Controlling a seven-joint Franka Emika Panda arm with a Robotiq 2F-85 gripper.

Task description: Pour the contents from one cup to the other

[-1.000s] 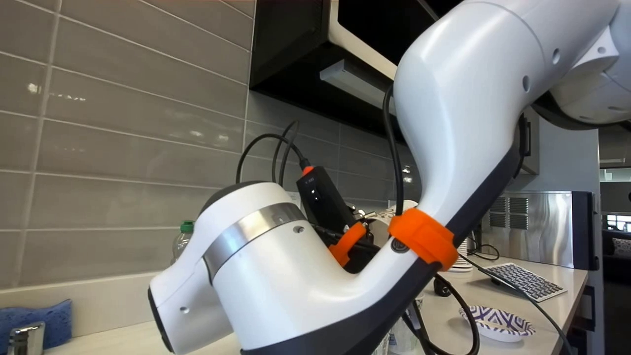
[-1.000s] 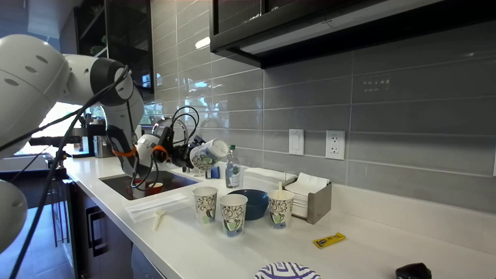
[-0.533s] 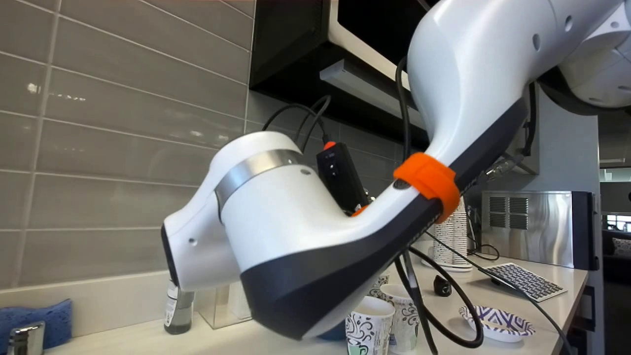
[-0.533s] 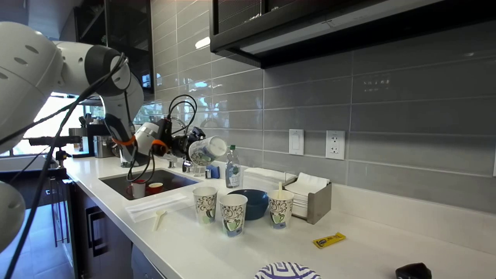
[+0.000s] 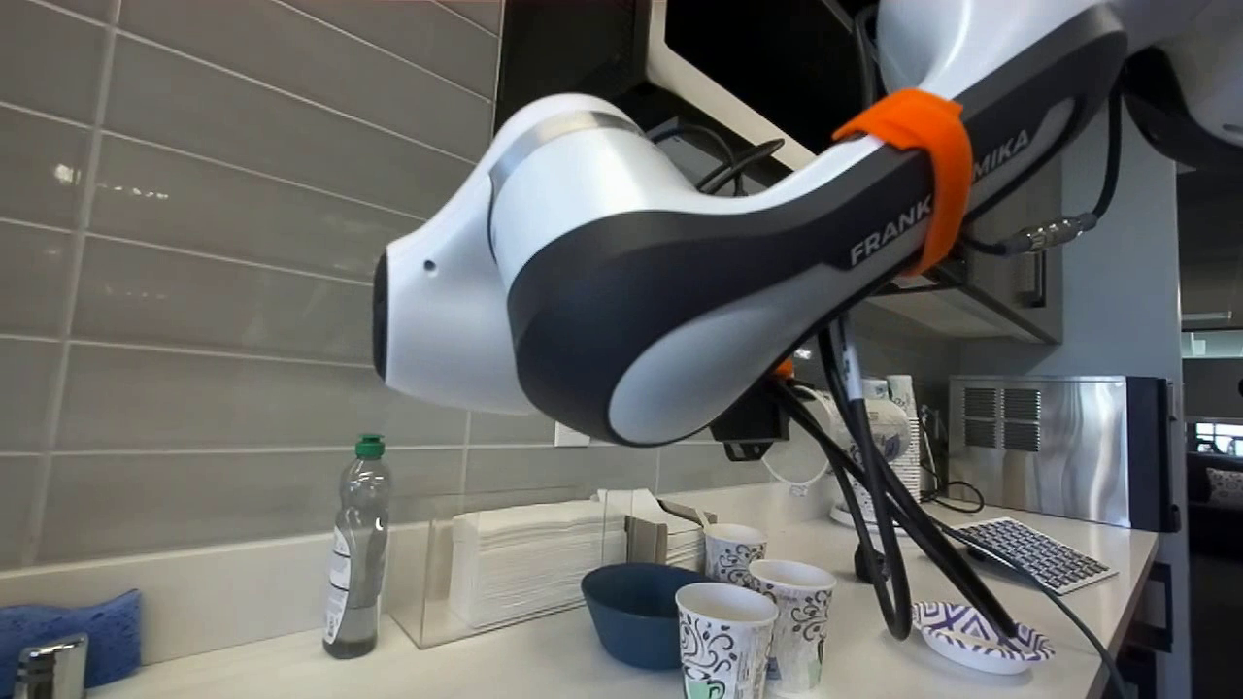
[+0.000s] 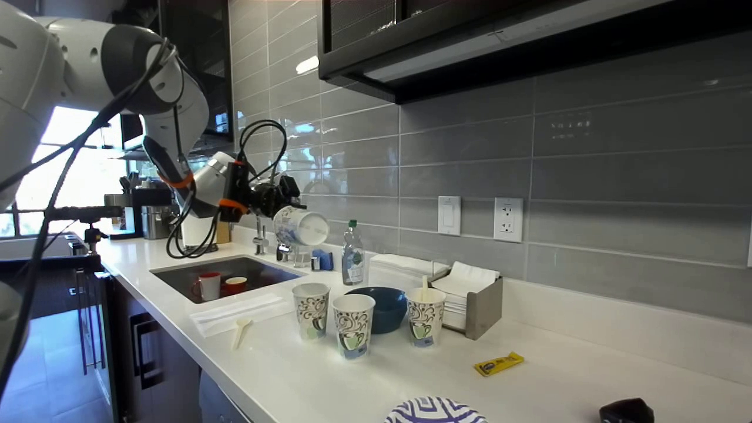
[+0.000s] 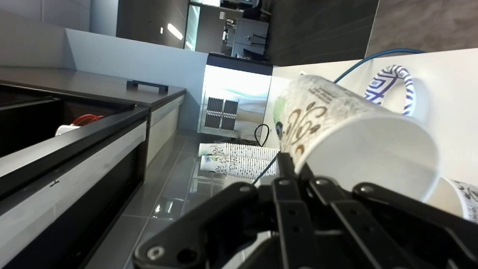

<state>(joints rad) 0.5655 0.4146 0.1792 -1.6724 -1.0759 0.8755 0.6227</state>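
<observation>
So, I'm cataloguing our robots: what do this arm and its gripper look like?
The Franka Emika Panda arm is white, with dark grey panelling lettered "FRANK" and "MIKA", an orange strap and black cables. The Robotiq gripper is black, with slim jointed fingers and metal screws.

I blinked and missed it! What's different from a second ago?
The arm rose. The held cup moved leftward in an exterior view, its rim end lifting while its bottom dipped. The gripper still pinches it; nothing was let go. The three standing cups and blue bowl stayed put.

Four single paper cups (image 6: 353, 328), two cup stacks (image 7: 241, 166), one blue bowl (image 6: 389, 317).
</observation>
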